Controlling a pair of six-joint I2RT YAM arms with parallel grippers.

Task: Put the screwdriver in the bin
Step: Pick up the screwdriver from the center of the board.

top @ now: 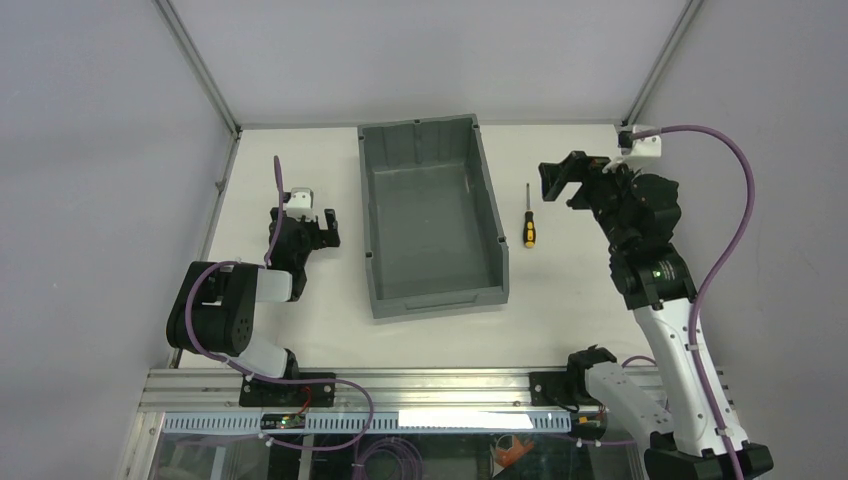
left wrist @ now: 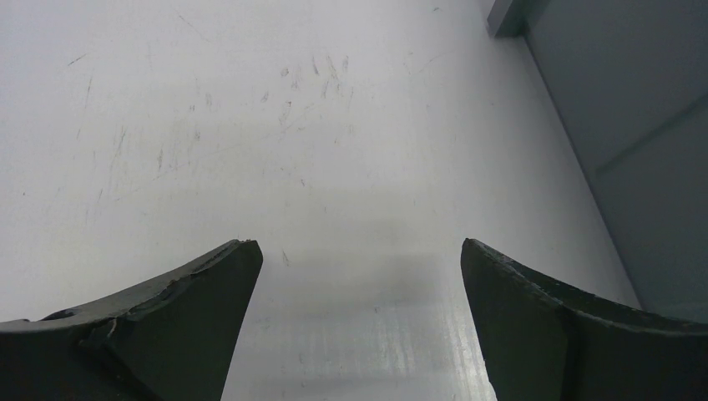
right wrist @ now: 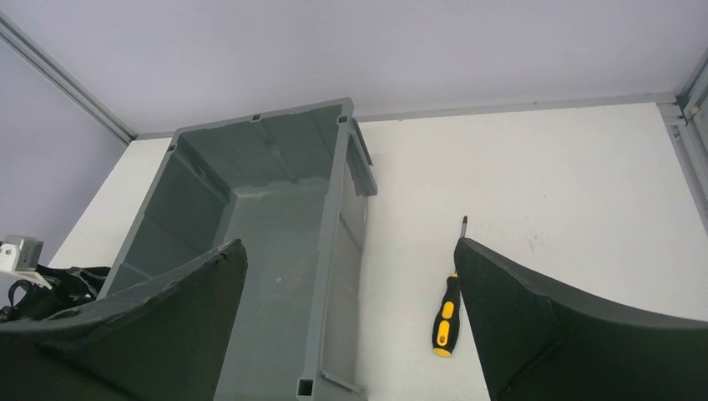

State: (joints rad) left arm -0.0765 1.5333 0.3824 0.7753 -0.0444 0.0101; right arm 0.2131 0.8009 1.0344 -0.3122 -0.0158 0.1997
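The screwdriver (top: 528,222), yellow and black handle with a thin dark shaft, lies on the white table just right of the bin (top: 372,200). The grey bin is empty and stands mid-table, its lowered lip toward the arms. My right gripper (top: 562,181) is open and empty, raised to the right of the screwdriver. In the right wrist view the screwdriver (right wrist: 446,313) lies beside the right finger, which hides part of its shaft, with the bin (right wrist: 330,225) at left. My left gripper (top: 318,228) is open and empty, low over the table left of the bin.
The enclosure's walls and metal frame posts (top: 200,65) bound the table at the back and sides. An aluminium rail (top: 400,385) runs along the near edge. A purple cable (top: 735,170) loops off the right arm. The left wrist view shows scratched bare table (left wrist: 250,125).
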